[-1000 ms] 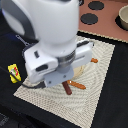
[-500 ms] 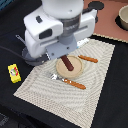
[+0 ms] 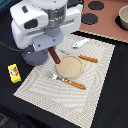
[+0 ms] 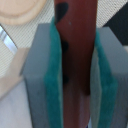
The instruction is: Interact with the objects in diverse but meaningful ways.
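Note:
My gripper (image 3: 50, 50) is shut on the brown sausage (image 3: 55, 57) and holds it tilted just above the round wooden plate's (image 3: 71, 67) edge on the exterior view's left. In the wrist view the sausage (image 4: 75, 60) stands between the green pads (image 4: 52, 80) of the grey fingers. The white-and-blue fish (image 3: 80, 43) lies on the woven mat (image 3: 60, 100) behind the plate. The yellow packet with a red mark (image 3: 14, 73) lies on the dark table at the mat's left. The frying pan is partly in view at the mat's left, and the pale blue carton is hidden or out of view.
An orange-handled fork (image 3: 69, 81) lies in front of the plate and an orange-handled knife (image 3: 87, 58) lies behind it. A brown board with dark round discs (image 3: 93, 15) and a bowl (image 3: 123, 17) sits at the back right. The arm's white body (image 3: 40, 22) covers the back left.
The arm has moved back and to the exterior view's left, uncovering the plate and cutlery. The sausage stays held in the gripper.

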You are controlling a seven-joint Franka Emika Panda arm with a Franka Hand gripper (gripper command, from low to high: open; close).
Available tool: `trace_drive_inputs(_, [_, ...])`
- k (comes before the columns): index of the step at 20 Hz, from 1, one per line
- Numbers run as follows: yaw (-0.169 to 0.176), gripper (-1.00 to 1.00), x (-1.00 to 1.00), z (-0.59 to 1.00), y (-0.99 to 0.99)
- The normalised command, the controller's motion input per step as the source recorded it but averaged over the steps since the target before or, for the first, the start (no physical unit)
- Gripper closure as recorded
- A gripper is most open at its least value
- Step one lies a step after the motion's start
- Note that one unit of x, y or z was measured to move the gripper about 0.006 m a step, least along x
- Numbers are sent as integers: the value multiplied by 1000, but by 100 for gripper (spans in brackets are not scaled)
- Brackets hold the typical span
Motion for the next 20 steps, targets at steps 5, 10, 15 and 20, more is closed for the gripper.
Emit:
trace_drive_inputs(5, [0,100,-918,-349,194])
trace_drive_inputs(10, [11,100,-910,-430,254])
trace_drive_inputs(15, [22,100,-933,-420,293])
trace_drive_inputs(20, [24,100,-931,-423,294])
